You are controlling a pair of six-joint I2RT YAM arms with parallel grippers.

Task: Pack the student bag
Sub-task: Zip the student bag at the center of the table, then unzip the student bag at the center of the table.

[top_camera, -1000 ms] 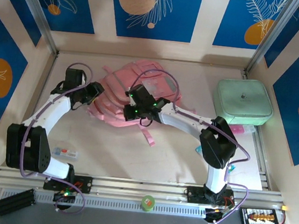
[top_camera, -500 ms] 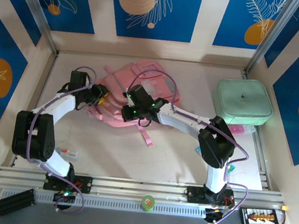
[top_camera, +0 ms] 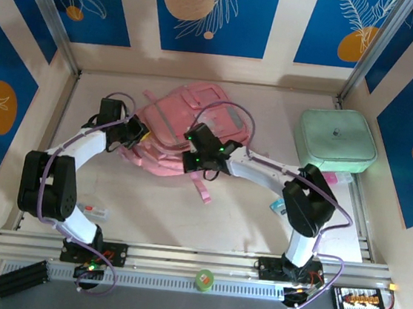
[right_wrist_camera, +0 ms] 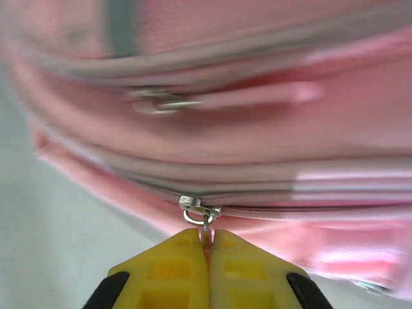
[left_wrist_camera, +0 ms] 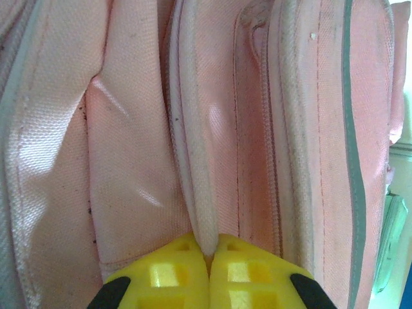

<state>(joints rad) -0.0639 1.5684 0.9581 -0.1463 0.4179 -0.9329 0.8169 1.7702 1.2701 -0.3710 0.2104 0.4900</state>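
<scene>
The student bag, a soft pink backpack with grey trim, lies flat at the back middle of the table. My left gripper is at its left edge. In the left wrist view the yellow fingers are shut on a padded pink piping ridge of the bag. My right gripper is at the bag's near edge. In the right wrist view it is shut on the pull of a metal zip slider that sits on a grey-trimmed zip line. The bag's inside is hidden.
A mint-green zip case sits at the back right, with small pink and teal items beside it. A small clear packet lies near the left arm's base. A loose pink strap trails toward the near side.
My left gripper moved in to the bag's left edge and shut on its piping. My right gripper, still shut on the zip pull, shifted right and nearer, and the bag moved a little with it.
</scene>
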